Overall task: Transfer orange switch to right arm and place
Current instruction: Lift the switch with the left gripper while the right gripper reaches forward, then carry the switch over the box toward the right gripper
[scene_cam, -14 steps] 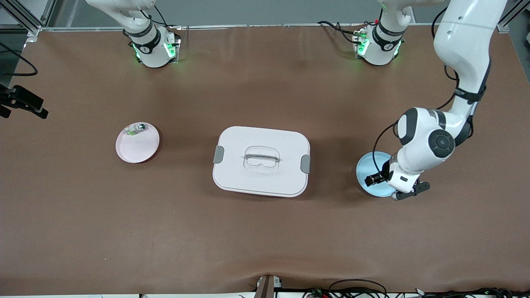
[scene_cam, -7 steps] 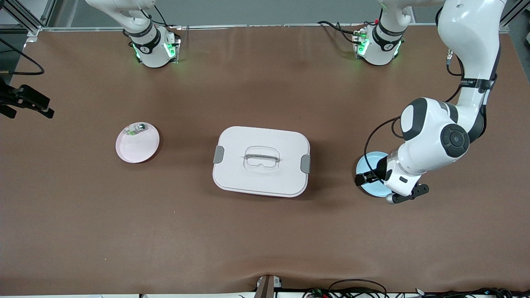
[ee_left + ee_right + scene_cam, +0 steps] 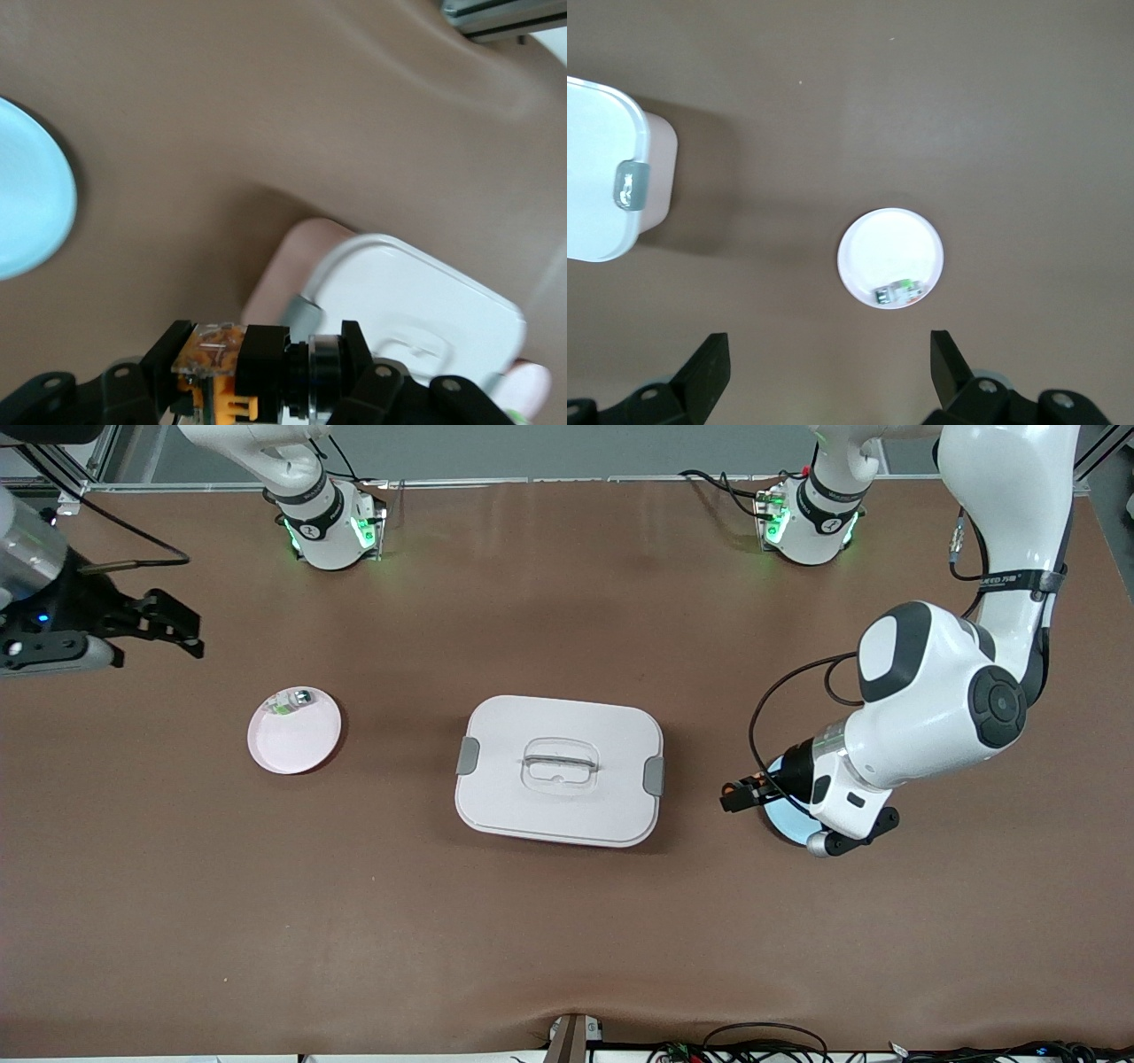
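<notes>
My left gripper (image 3: 734, 794) is shut on the orange switch (image 3: 730, 787) and holds it in the air between the blue plate (image 3: 791, 824) and the white lidded box (image 3: 560, 771). In the left wrist view the switch (image 3: 257, 376) lies crosswise between the fingers, with its orange and clear end at one finger and its black barrel at the other. My right gripper (image 3: 173, 627) is open and empty, up in the air at the right arm's end of the table, near the pink plate (image 3: 297, 740). The right wrist view shows its gripper (image 3: 830, 367) with the jaws wide apart.
The pink plate (image 3: 890, 248) holds a small clear, greenish-silver part (image 3: 899, 290) at its rim. The white box with grey latches and a clear handle stands mid-table. It shows in the left wrist view (image 3: 416, 301) and the right wrist view (image 3: 602, 168). The blue plate (image 3: 27, 212) is bare.
My left gripper has risen off the blue plate with the switch and moved toward the white box. My right gripper has come into view from the table's end toward the pink plate.
</notes>
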